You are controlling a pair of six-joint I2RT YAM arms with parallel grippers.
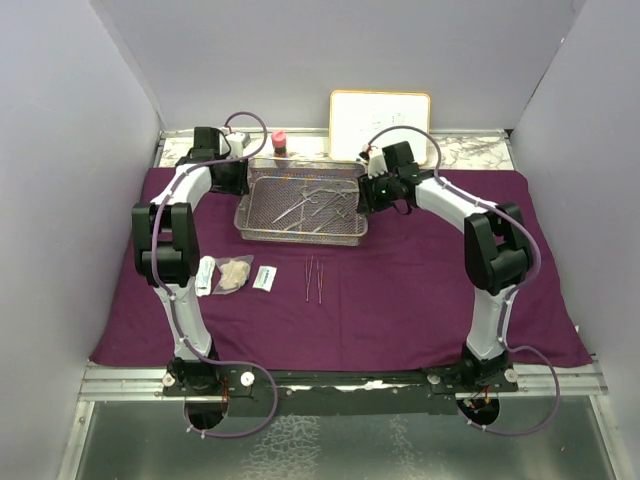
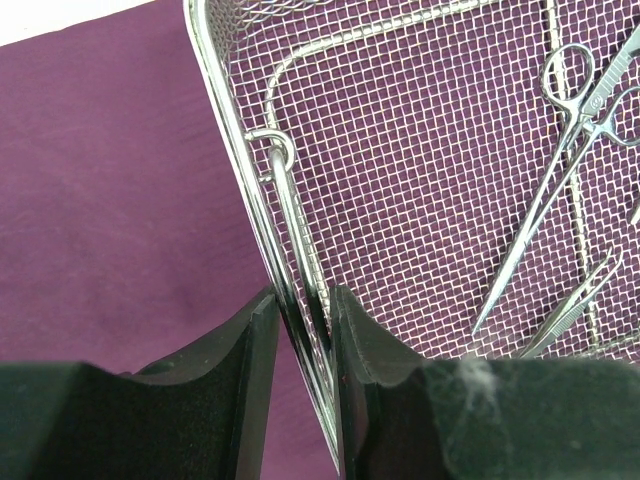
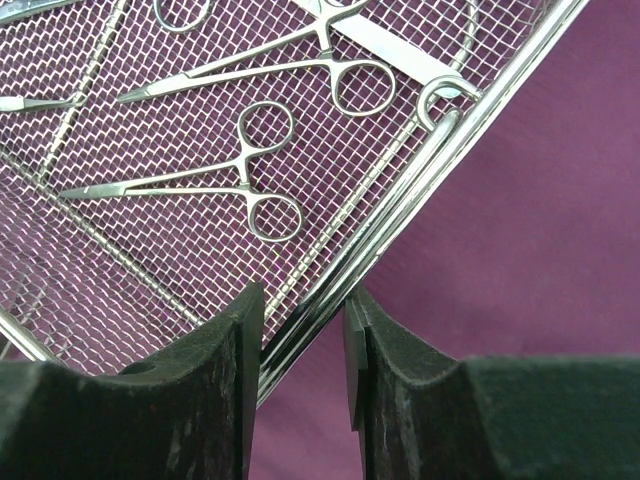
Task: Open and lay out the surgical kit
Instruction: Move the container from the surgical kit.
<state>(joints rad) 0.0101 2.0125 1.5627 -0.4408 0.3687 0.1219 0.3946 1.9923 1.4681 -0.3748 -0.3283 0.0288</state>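
Surgical kit (image 1: 330, 262): unwrapped and spread across the middle of the top view, with the tray towards the back.
Purple cloth (image 1: 400, 300): dark purple, lying flat and wide under everything and reaching nearly to both side walls.
Wire-mesh tray (image 1: 300, 237): silver, rectangular and shallow, sitting on the cloth at upper centre between the two wrists.
Clamps (image 3: 200, 180): slim steel ring-handled instruments lying loose on the mesh floor, several of them crossing one another.
Forceps (image 1: 313, 278): two thin steel pieces side by side on the cloth, just in front of the tray.
Gauze (image 1: 235, 275): a pale crumpled wad at lower left of the tray.
White packets (image 1: 205, 275): one on either side of the gauze, flat on the cloth.
Left gripper (image 2: 302, 320): at the tray's left end, with the fingers drawn in tight on the rim and its handle wire (image 2: 285, 210).
Right gripper (image 3: 303, 330): at the tray's right end, its fingers narrow and straddling the rim; whether it is a firm clamp or a near miss, I can't tell.
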